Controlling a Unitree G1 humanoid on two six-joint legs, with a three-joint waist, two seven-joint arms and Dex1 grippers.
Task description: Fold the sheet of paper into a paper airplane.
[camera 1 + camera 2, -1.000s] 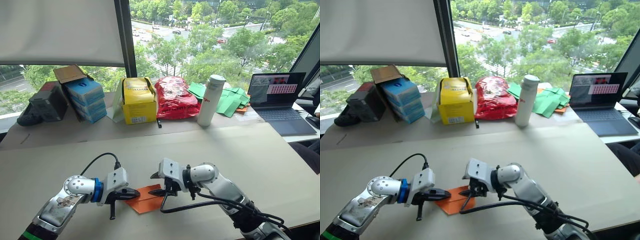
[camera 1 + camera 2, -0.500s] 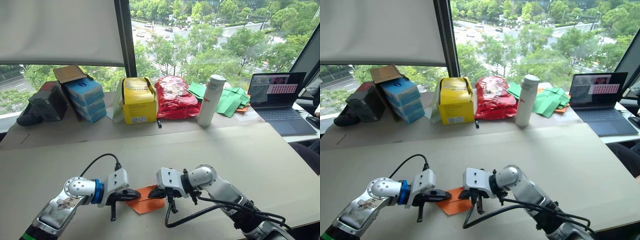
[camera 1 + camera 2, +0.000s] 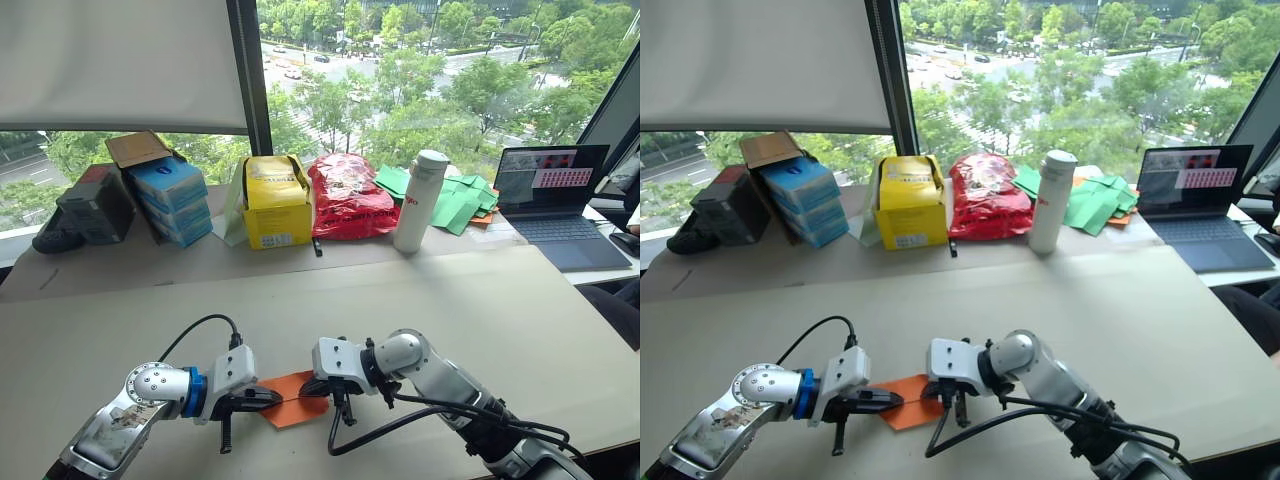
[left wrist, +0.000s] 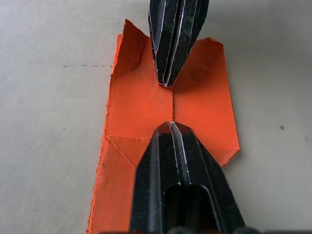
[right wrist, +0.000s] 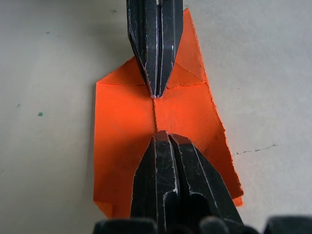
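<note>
The sheet of paper is bright orange, partly folded with a centre crease, and lies flat on the table near its front edge. My left gripper comes in from the left and my right gripper from the right. They point at each other over the middle of the sheet. In the left wrist view the left gripper is shut with its tip on the crease of the paper, facing the right gripper. The right wrist view shows the right gripper shut on the same crease line of the paper. No fold is lifted.
Along the window ledge stand blue boxes, a yellow box, a crinkled red bag, a white bottle, green paper sheets and a laptop. The beige table spreads wide to the right.
The right gripper has shut and dropped its tip onto the sheet's crease. The left arm has shifted slightly, its tip still on the paper.
</note>
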